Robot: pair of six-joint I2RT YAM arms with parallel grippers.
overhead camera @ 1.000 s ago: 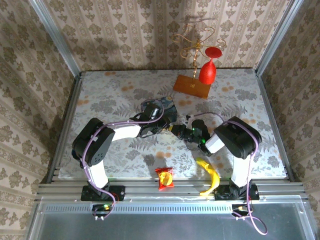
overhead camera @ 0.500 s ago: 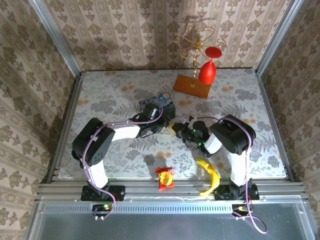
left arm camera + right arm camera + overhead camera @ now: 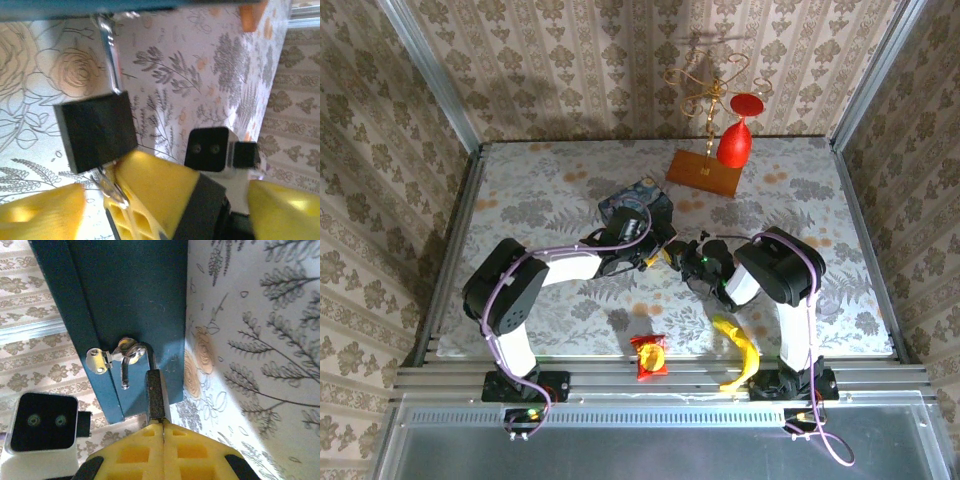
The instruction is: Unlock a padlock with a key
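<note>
The padlock is hooked by its shackle through the hasp on the blue tin's front. Its long axis runs straight out from the tin towards the right gripper. Those jaws are closed at its free end (a silvery bit, perhaps the key, is seen there; what is pinched cannot be told). The left gripper is held just beside, jaws wide apart, nothing gripped.

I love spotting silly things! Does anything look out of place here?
The banana lies at the front, poking past the edge of the table onto the metal rail. The red snack packet sits right at that edge too.
</note>
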